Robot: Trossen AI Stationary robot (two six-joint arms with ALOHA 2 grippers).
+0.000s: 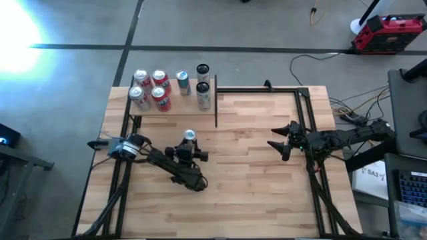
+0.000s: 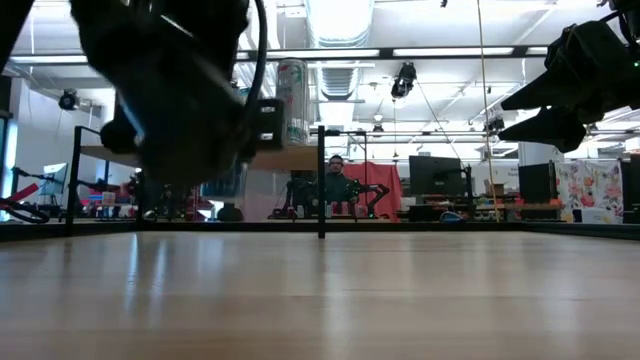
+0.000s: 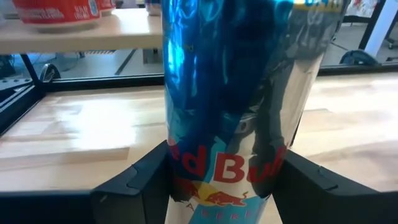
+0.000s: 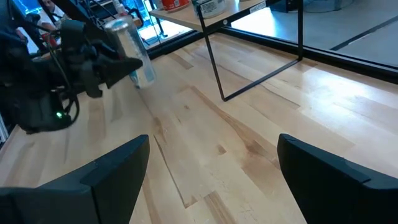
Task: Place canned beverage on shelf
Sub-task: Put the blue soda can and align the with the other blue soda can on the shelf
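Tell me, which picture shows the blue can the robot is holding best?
The left wrist view: the blue can fills it, between the left gripper's fingers. The high view shows only its top; the low view only a dim bluish bit; the right wrist view shows it small.

The can (image 3: pixel 242 118) is showing a glossy blue and silver skin with red lettering low on its side. The left end effector (image 3: pixel 227 186) around it is showing black. The shelf (image 1: pixel 175 105) is showing a plain pale wood board on a thin black frame. Four cans (image 1: pixel 149 89) on it are showing red and white; the three others (image 1: pixel 203 85) look silver and dark. The worktop (image 1: pixel 253 167) is showing light butcher-block striping. The right end effector (image 4: pixel 211 168) is showing black.
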